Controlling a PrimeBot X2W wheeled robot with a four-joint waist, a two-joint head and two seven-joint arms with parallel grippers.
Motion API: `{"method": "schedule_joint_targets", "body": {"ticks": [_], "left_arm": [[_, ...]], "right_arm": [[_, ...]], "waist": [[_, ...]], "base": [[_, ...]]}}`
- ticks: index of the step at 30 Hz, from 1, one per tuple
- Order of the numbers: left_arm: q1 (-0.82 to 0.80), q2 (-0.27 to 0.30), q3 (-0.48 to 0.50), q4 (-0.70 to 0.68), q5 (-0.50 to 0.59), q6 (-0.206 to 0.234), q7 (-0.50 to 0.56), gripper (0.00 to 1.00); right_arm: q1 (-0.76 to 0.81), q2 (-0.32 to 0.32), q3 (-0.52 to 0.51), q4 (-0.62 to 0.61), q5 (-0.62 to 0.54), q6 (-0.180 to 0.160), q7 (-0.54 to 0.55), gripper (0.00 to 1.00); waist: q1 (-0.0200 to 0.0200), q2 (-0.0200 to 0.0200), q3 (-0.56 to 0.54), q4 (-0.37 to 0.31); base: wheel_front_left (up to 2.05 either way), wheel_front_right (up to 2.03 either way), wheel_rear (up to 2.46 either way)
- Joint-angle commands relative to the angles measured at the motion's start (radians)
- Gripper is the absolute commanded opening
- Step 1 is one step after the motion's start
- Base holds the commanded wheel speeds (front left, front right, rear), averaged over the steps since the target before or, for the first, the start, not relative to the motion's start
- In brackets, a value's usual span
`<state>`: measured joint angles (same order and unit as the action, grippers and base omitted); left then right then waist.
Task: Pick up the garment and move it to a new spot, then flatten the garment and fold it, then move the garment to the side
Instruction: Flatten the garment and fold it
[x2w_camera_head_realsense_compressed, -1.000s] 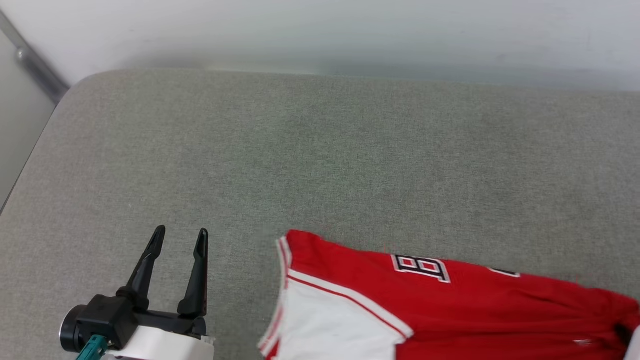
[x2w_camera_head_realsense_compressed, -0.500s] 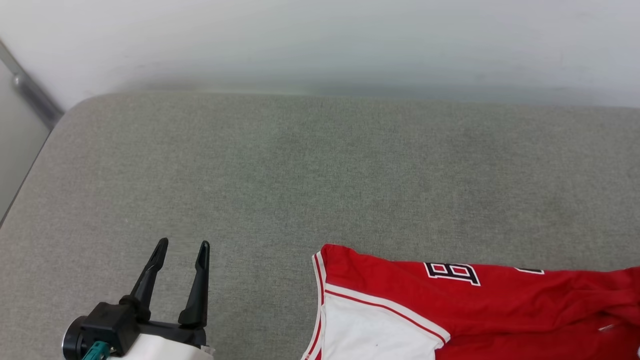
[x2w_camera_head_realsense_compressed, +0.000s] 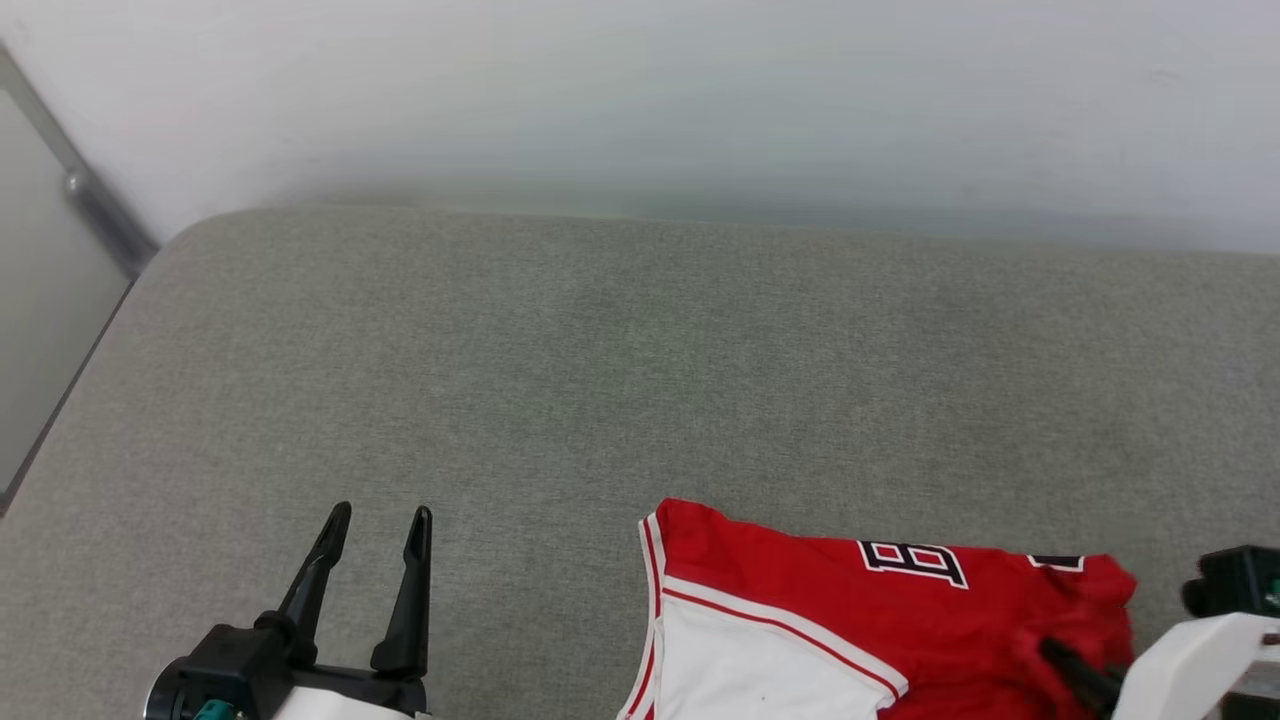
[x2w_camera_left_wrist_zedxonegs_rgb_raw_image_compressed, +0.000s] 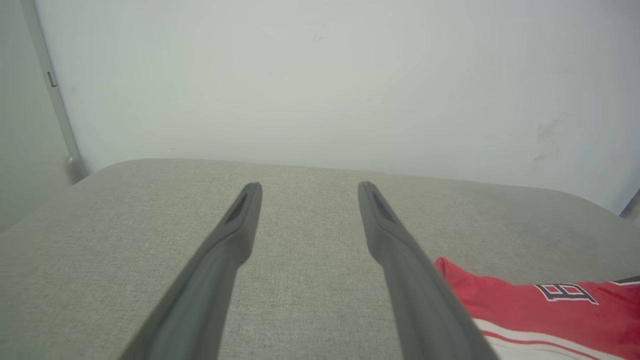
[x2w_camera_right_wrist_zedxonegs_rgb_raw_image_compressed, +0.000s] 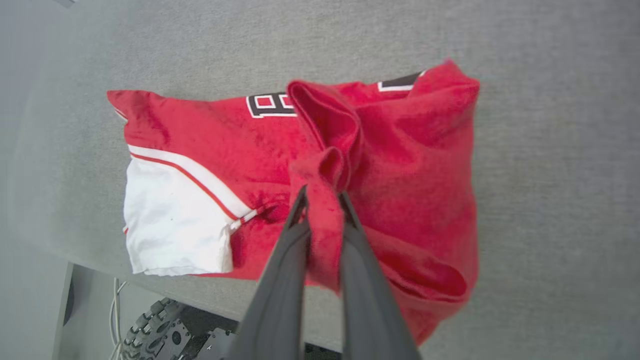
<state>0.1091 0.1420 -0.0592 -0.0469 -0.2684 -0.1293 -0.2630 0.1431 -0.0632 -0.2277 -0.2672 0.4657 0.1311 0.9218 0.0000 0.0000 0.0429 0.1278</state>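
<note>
Inside the clamped right gripper (x2w_camera_right_wrist_zedxonegs_rgb_raw_image_compressed: 322, 192) sits a fold of the garment (x2w_camera_right_wrist_zedxonegs_rgb_raw_image_compressed: 410, 165); the left gripper (x2w_camera_head_realsense_compressed: 382, 512) gapes empty.

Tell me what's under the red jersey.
The garment rests on the grey padded surface; the right gripper pinches a raised fold. Anything beneath the cloth is covered.

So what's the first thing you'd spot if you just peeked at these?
The bright red garment jumps out, lying bunched at the near edge of the grey cushioned surface. The right gripper pinches a fold of its red cloth. Off to the left, the left gripper hangs open over bare grey fabric, holding nothing.
</note>
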Motion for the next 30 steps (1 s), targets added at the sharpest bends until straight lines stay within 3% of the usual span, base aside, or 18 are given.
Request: {"method": "schedule_joint_targets", "body": {"ticks": [1,5,13,22,27,29,30], "left_arm": [[0.007,-0.005,-0.001,0.0,-0.003,-0.002,-0.002,1.0],[0.007,-0.008,0.0,0.003,-0.006,-0.002,-0.002,1.0],[0.005,-0.006,-0.007,0.01,-0.004,-0.002,-0.002,1.0],[-0.002,-0.002,-0.021,0.016,-0.004,-0.002,-0.002,1.0],[-0.006,0.0,-0.021,0.018,-0.006,-0.002,-0.002,1.0],[-0.008,0.001,-0.02,0.018,-0.007,-0.002,-0.002,1.0],[-0.007,0.001,-0.018,0.019,-0.007,-0.002,-0.002,1.0]], "right_arm": [[0.013,0.007,0.01,-0.007,0.018,-0.001,0.005,0.0],[0.019,0.014,0.074,0.008,0.16,-0.001,-0.011,0.0],[-0.026,0.015,0.236,0.123,0.385,-0.001,-0.154,0.0],[-0.137,0.014,0.372,0.327,0.501,-0.001,-0.331,0.0],[-0.211,0.014,0.428,0.464,0.476,-0.001,-0.42,0.0],[-0.234,0.014,0.448,0.504,0.455,-0.001,-0.441,1.0],[-0.241,0.014,0.46,0.518,0.457,-0.001,-0.448,1.0]], "waist": [[0.0,0.0,-0.001,0.006],[0.0,0.0,-0.004,0.022],[0.0,0.0,-0.011,0.055],[0.0,0.0,-0.002,0.094],[0.0,0.0,0.001,0.109],[0.0,0.0,0.002,0.112],[0.0,0.0,0.001,0.112]], "base": [[0.0,0.0,0.0],[0.0,0.0,0.0],[0.0,0.0,0.0],[0.0,0.0,0.0],[0.0,0.0,0.0],[0.0,0.0,0.0],[0.0,0.0,0.0]]}}
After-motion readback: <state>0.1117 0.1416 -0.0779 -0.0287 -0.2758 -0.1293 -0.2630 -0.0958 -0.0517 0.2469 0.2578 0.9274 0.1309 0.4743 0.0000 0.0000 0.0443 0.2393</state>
